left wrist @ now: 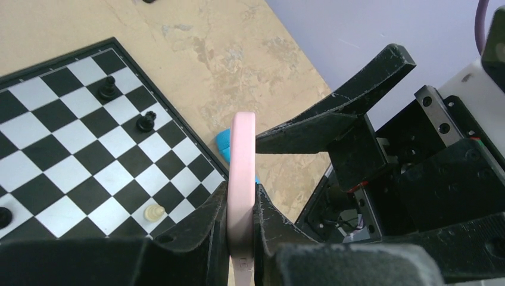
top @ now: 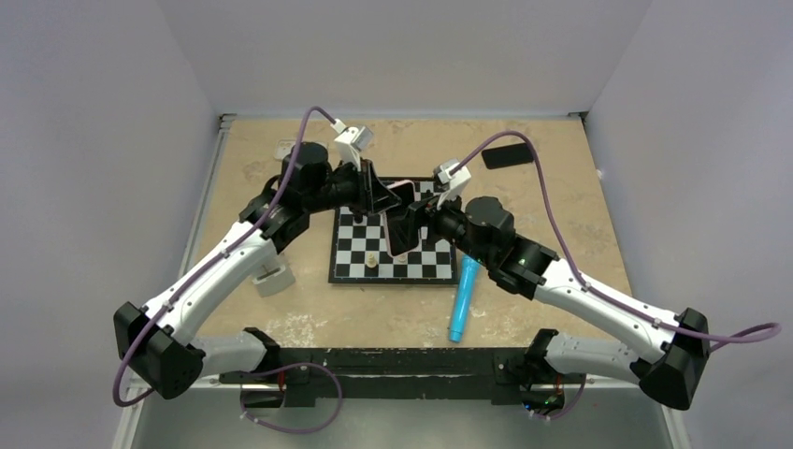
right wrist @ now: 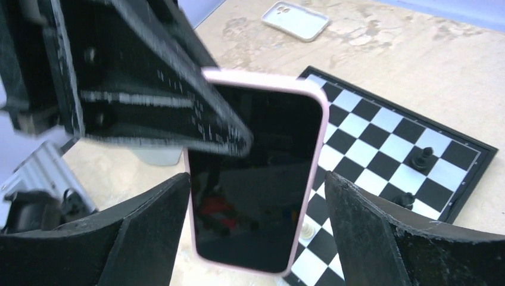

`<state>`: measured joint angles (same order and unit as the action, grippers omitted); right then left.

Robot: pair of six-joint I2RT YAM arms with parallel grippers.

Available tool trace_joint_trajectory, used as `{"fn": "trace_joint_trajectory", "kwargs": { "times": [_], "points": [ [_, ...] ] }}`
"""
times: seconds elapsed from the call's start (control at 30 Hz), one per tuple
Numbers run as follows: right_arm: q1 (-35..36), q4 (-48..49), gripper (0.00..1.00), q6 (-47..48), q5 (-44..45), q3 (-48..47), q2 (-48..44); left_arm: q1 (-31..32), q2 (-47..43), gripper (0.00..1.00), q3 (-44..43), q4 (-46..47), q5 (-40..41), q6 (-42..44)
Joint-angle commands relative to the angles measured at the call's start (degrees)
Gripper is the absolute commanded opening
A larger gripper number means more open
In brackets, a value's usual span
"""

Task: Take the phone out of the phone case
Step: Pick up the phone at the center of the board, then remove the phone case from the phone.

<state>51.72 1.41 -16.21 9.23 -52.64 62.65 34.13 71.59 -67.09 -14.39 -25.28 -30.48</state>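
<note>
Framing the held phone [right wrist: 256,196]: mottled beige table [top: 561,178], lilac walls [top: 93,112].

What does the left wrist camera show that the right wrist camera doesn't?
Only left wrist: the pink case seen edge-on, pinched in the left gripper, and a blue object beyond the chessboard. Only right wrist: the phone screen face-on, framed by the open right gripper, plus a white case on the table. Both: the chessboard with its pieces, and the pink case.
</note>
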Motion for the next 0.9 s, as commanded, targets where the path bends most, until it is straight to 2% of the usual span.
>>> {"fn": "trace_joint_trajectory", "kwargs": {
  "times": [0.0,0.1,0.17,0.3,0.5,0.57,0.7,0.87],
  "points": [
    [0.0,-4.8,0.86,1.3,-6.0,0.9,-3.5,-2.2,-4.5,0.00,-2.6,3.0,0.3,2.8],
    [-0.9,-5.9,0.87,1.0,-8.5,2.2,-4.9,-2.9,-4.1,0.00,-2.6,4.1,-2.1,2.9],
    [-3.5,-5.1,0.86,-0.4,-11.6,3.0,-6.0,-3.0,-3.1,0.00,-3.1,5.8,-7.4,2.9],
    [-12.0,-2.2,0.85,-4.5,-23.8,4.9,-7.2,-3.0,-0.8,0.00,-4.7,10.0,-18.2,1.2],
    [-12.9,-1.7,0.82,-2.7,-36.0,4.6,-6.8,-3.0,-0.3,0.00,-4.8,14.6,-24.9,-1.0],
    [-13.4,3.4,0.79,-3.5,-41.4,6.4,-7.1,-2.9,-0.3,0.00,-4.3,17.8,-26.7,-2.3],
    [-13.9,9.3,0.67,-6.1,-48.2,7.9,-6.6,-3.0,-0.5,0.00,-4.3,18.6,-27.4,-3.0],
    [-14.8,14.7,0.43,-9.1,-50.0,10.1,-7.4,-3.1,-1.0,0.00,-4.6,18.1,-26.9,-3.3]
  ]
}}
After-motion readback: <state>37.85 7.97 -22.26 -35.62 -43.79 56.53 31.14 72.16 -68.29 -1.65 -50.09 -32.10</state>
